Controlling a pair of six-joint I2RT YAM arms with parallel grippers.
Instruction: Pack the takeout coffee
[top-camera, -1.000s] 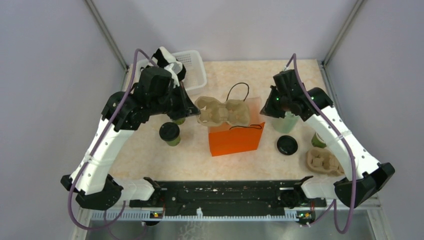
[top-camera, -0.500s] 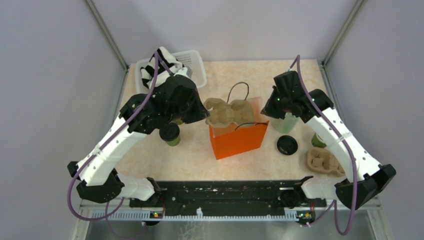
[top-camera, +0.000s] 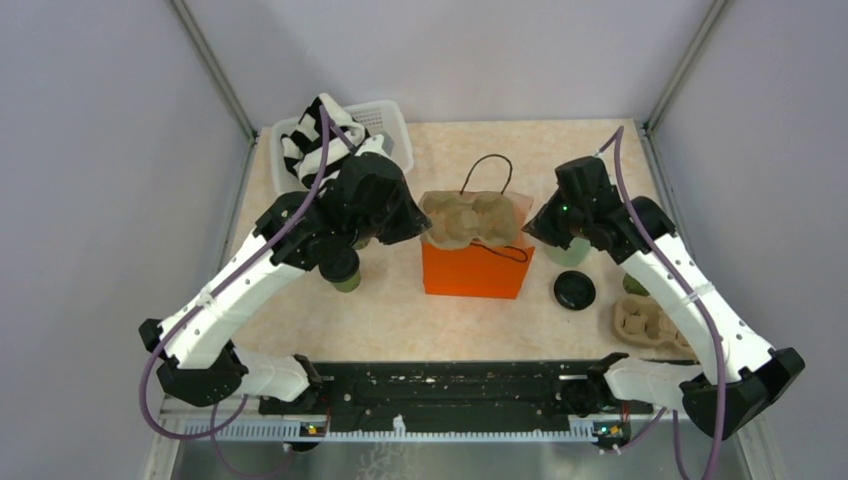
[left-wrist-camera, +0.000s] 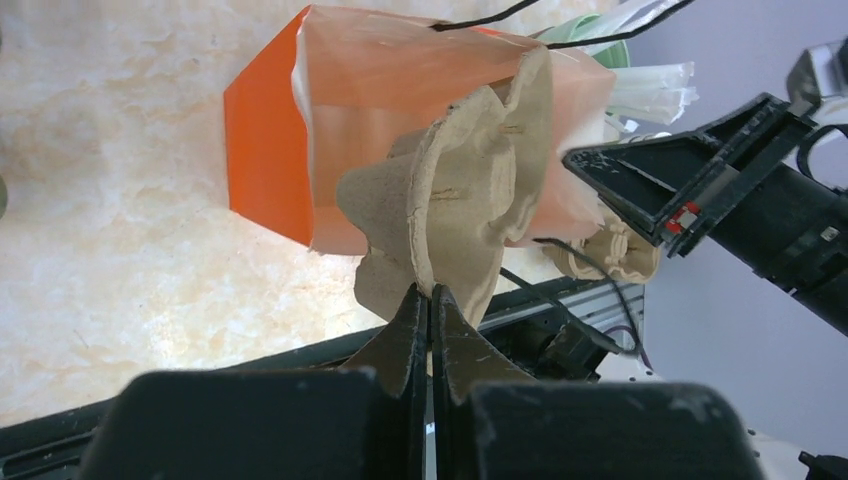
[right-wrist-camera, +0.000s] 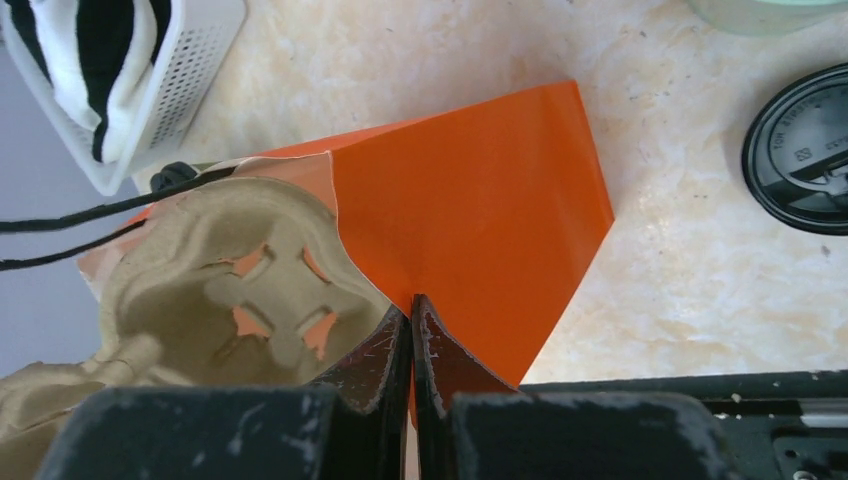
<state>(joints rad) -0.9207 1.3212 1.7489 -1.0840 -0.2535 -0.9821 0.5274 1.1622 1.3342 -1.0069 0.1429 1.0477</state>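
Note:
One takeout coffee, a dark green cup with a black lid (top-camera: 339, 266), stands left of the orange paper bag (top-camera: 470, 272). Part of a second green cup (top-camera: 630, 285) shows behind my right arm. A loose black lid (top-camera: 574, 290) lies right of the bag. A brown pulp cup carrier (top-camera: 468, 217) sits across the bag's open mouth. My left gripper (left-wrist-camera: 430, 292) is shut on the carrier's edge (left-wrist-camera: 470, 190). My right gripper (right-wrist-camera: 412, 302) is shut on the bag's right rim (right-wrist-camera: 480, 210). No cup is in either gripper.
A pale mint tumbler (top-camera: 570, 250) with straws stands behind my right gripper. A second pulp carrier (top-camera: 645, 325) lies at the front right. A white basket (top-camera: 392, 135) with a black-and-white cloth sits at the back left. The black rail (top-camera: 450, 385) runs along the near edge.
My left arm has moved slightly right, keeping the carrier over the bag's mouth. The bag has squared up, with my right gripper holding its rim.

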